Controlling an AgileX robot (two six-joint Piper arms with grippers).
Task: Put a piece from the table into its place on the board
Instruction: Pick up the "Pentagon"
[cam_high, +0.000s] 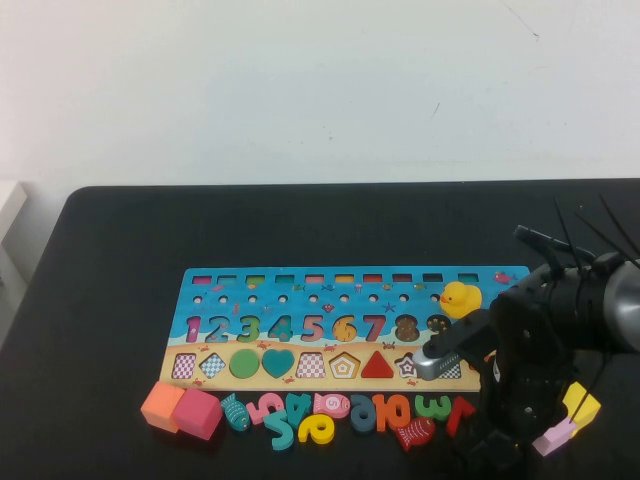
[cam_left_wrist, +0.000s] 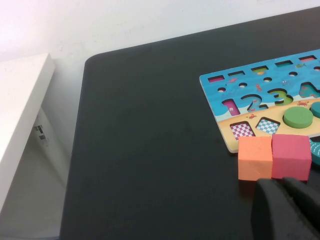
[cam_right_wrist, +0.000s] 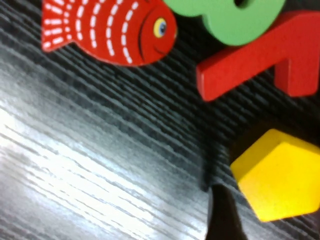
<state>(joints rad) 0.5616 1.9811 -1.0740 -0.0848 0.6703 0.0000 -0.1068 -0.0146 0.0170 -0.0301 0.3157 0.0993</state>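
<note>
At the left of the flat black table (cam_high: 120, 260), the left gripper (cam_left_wrist: 287, 210) sits parked well above the table near the orange foam cube (cam_left_wrist: 255, 157) and pink foam cube (cam_left_wrist: 291, 156), off the near-left corner of the long blue-and-sandy wooden puzzle board (cam_high: 300, 290); whether its jaws are open I cannot tell. Far to the right, the right gripper (cam_right_wrist: 222, 215) hangs low over the table beyond the board's near-right corner, jaws spread wide and holding nothing. The small flat yellow wooden pentagon piece (cam_right_wrist: 280, 175) lies flat just beside one dark fingertip, apparently not touching, near the red wooden seven (cam_right_wrist: 260, 55) and red striped fish (cam_right_wrist: 107, 30). With no long axis, it suits any approach, and the right arm is far nearer.
</note>
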